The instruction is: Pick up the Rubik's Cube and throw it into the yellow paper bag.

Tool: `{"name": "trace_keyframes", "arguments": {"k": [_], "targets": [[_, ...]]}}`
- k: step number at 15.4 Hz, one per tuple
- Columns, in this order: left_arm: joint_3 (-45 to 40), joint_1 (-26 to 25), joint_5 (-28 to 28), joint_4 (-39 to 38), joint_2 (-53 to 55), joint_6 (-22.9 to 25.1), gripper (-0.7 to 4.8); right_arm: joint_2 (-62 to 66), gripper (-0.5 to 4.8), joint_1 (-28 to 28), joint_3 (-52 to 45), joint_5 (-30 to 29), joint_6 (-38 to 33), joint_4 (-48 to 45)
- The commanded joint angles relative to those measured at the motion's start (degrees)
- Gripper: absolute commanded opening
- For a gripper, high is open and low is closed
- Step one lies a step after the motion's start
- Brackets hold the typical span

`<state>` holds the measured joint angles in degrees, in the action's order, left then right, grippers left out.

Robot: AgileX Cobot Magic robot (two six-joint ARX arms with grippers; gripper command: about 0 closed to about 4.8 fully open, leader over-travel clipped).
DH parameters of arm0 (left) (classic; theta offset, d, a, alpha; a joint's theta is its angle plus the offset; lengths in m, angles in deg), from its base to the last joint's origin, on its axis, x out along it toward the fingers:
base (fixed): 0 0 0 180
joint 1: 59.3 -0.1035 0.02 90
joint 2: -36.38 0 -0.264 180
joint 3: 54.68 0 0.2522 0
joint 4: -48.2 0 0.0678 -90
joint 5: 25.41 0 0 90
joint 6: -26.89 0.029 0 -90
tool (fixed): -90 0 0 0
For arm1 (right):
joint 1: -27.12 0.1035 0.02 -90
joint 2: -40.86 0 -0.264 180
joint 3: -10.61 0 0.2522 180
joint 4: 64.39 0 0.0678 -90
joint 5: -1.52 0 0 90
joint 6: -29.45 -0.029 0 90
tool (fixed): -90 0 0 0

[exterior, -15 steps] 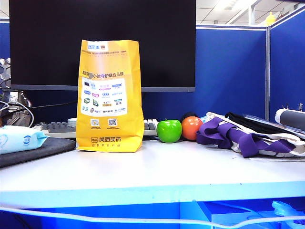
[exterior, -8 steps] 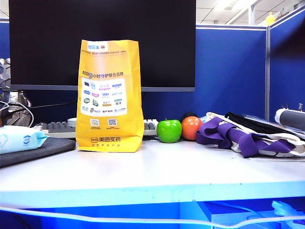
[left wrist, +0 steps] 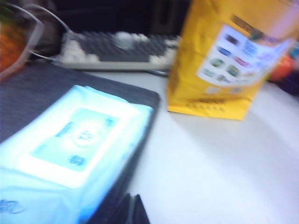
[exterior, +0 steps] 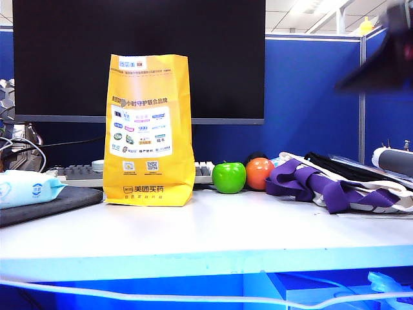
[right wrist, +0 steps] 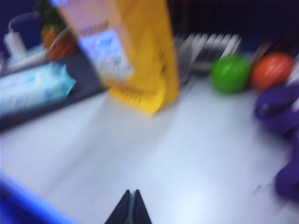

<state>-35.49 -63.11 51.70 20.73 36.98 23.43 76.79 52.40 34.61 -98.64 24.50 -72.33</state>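
Both jaws shut: left [left wrist: 132, 209], right [right wrist: 130, 207]; creased paper bag [exterior: 149, 129] upright.

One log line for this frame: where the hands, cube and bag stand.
left hand: shut, empty, over wipes pack | right hand: shut, empty, above table | cube: not in view | bag: upright

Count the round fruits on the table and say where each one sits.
2. The green apple sits just right of the yellow paper bag; the orange fruit sits right of the apple, beside the purple-strapped cloth. Something dark behind them is partly hidden.
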Motion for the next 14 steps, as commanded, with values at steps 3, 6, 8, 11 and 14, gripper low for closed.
{"name": "trace_keyframes", "arguments": {"k": [3, 6, 8, 11, 14], "targets": [[0.24, 0.02, -1.38, 4.11, 0.02, -0.31, -0.04, -15.5, -0.06, 0.09, 0.24, 7.87, 1.73, 0.35], [0.24, 0.02, -1.53, 4.07, 0.02, -0.48, -0.02, -26.18, -0.06, 0.09, -1.18, 11.67, 3.61, 11.32], [0.24, 0.02, -1.62, 4.76, 0.02, -1.49, -0.02, -33.44, -0.06, 0.09, -3.72, 11.63, 3.45, 16.57], [0.24, 0.02, -5.42, 7.58, -0.22, -1.49, 0.05, -35.52, -0.06, 0.07, -7.34, 9.84, 1.51, 20.61], [0.24, 0.02, -5.35, 7.72, -0.22, -2.01, 0.26, -35.56, -0.06, 0.04, -9.79, 8.52, 0.42, 20.74]]}}
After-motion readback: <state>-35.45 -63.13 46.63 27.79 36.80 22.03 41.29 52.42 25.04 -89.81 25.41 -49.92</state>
